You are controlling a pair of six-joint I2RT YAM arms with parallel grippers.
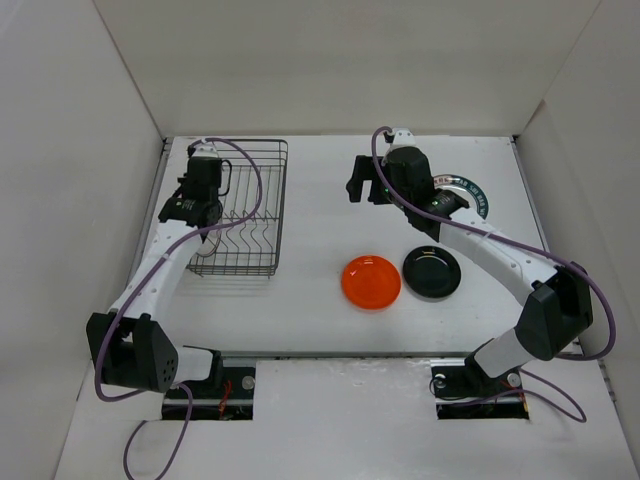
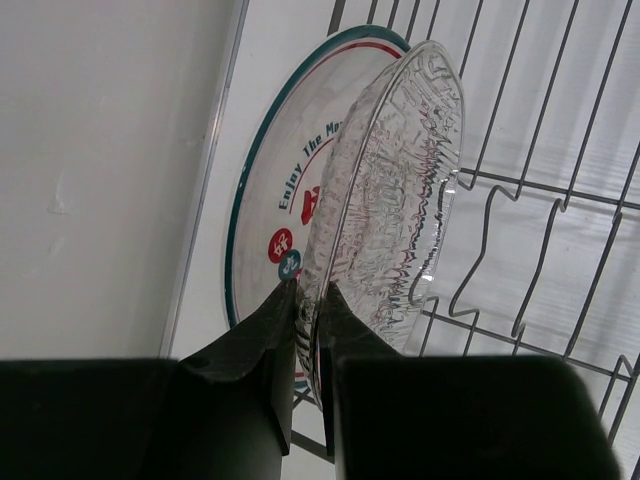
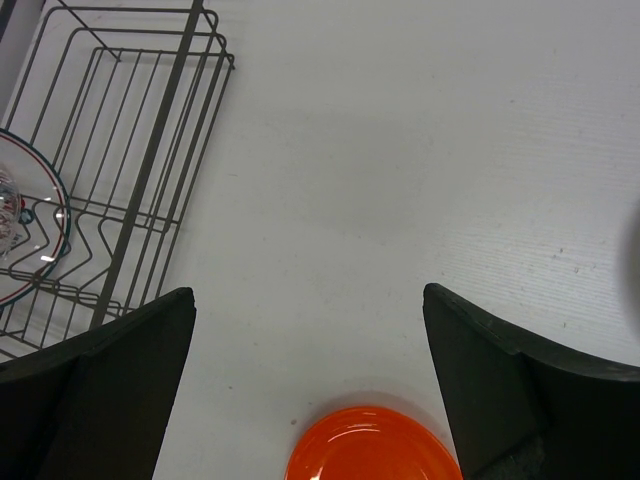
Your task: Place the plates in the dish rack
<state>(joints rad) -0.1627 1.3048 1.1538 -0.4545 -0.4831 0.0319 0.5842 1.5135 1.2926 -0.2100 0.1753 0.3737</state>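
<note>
Closest thing to the lens is the left hand, and its two dark fingers are clenched right on the lower rim of the clear plate, holding it up on edge inside the dish rack about halfway along the rack's left side. Can't tell if the plate's bottom edge actually sits on the wires or just hangs over them. Right behind it, toward the rack's left wall, the white plate with the teal rim and red lettering stands upright in the rack too, very close to the clear one, maybe touching, hard to say. The zigzag divider wires to the right of those two have nothing in them. The rack itself sits on the white bench. Off the rack's near right corner, flat on the bench, is the orange plate, and the black plate is just beside that, further from the rack, with a small gap between them. The right hand hangs over bare bench to the right of the rack, about level with its middle, fully released with the fingers spread wide and gripping nothing. Furthest from the rack, the green-rimmed plate lies flat, mostly hidden under the right arm.
</note>
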